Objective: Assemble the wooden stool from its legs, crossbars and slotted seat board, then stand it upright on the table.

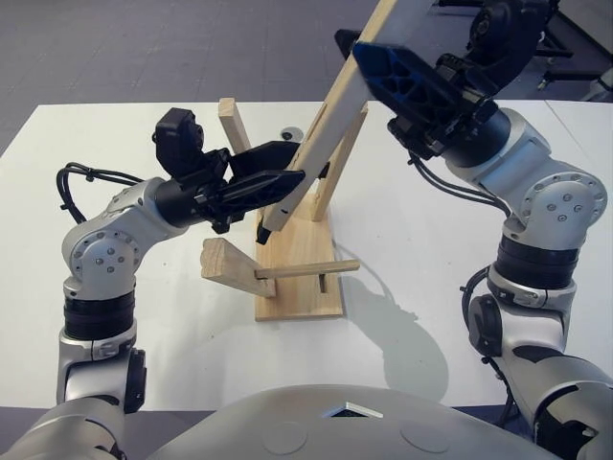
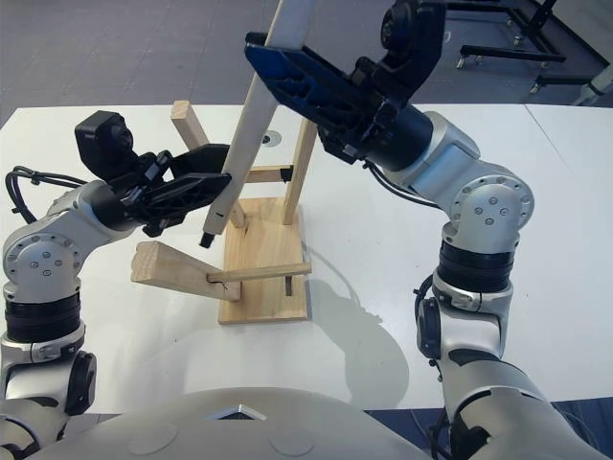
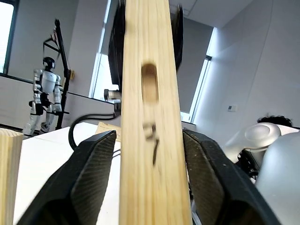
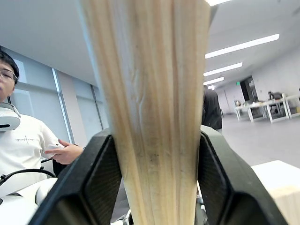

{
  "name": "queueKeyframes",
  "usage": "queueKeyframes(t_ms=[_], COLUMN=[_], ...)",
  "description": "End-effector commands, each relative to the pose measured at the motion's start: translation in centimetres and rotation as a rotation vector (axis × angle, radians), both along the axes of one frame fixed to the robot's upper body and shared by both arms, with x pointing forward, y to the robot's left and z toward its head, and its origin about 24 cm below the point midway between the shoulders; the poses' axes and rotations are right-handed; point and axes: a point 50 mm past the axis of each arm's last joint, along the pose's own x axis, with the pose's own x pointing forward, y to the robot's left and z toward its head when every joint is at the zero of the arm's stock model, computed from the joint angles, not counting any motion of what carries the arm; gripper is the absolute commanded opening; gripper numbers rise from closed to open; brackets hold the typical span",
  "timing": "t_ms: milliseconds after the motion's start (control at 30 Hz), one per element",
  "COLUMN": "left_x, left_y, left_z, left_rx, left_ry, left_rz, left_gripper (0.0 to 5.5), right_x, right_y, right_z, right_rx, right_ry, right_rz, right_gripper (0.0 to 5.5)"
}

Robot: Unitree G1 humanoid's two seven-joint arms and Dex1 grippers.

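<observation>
The slotted seat board lies flat on the white table. Two legs stand up at its far end, one at the back left and one at the back right. A third leg stands up at the board's left edge, with a crossbar running from it across the board. A long loose leg slants above the board, its lower end well over the surface. My right gripper is shut on its upper part. My left gripper is shut on its lower end.
A small round metal fitting lies on the table behind the board. Bare table stretches to the right of the board and in front of it, and the far edge runs just behind the upright legs.
</observation>
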Motion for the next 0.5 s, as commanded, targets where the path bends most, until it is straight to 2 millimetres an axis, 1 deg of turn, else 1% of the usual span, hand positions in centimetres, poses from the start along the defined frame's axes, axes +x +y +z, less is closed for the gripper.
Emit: queueKeyframes(t_ms=[33,100,200,233,267,300,333,400,467,500], left_x=[0.5,0.5,0.3,0.0,-0.5,-1.0,-1.5,-2.7,-4.3,-5.2], left_y=[0.9,1.5,2.7,3.2,3.5,3.7,4.0,5.0,6.5,7.5], left_z=[1.2,1.6,2.3,2.5,2.5,2.6,2.3,0.9,-1.3,-2.6], left_rx=[-0.022,-0.039,-0.049,-0.062,-0.073,-0.08,-0.077,-0.024,0.084,0.146], left_ry=[-0.045,-0.054,-0.083,-0.091,-0.103,-0.11,-0.113,-0.09,-0.01,0.047], left_rz=[0.071,0.107,0.199,0.233,0.278,0.317,0.383,0.526,0.634,0.68], left_gripper=[3.15,3.49,3.92,4.13,4.21,4.21,4.21,4.21,4.21,4.21], right_x=[-0.3,-0.3,-0.3,-0.4,-0.6,-0.8,-1.2,-2.3,-3.2,-3.5], right_y=[-1.3,-2.1,-3.6,-4.4,-5.5,-6.5,-7.3,-8.3,-9.3,-9.8], right_z=[0.6,0.5,0.4,0.2,-0.1,-0.5,-1.2,-3.1,-4.5,-5.2], right_rx=[0.006,-0.004,-0.026,-0.055,-0.072,-0.099,-0.14,-0.2,-0.221,-0.245], right_ry=[-0.051,-0.054,-0.077,-0.095,-0.109,-0.122,-0.129,-0.13,-0.133,-0.137], right_rz=[-0.03,-0.058,-0.148,-0.19,-0.218,-0.258,-0.291,-0.322,-0.368,-0.411], right_gripper=[2.14,2.13,2.13,2.13,2.13,2.13,2.13,2.13,2.12,2.12])
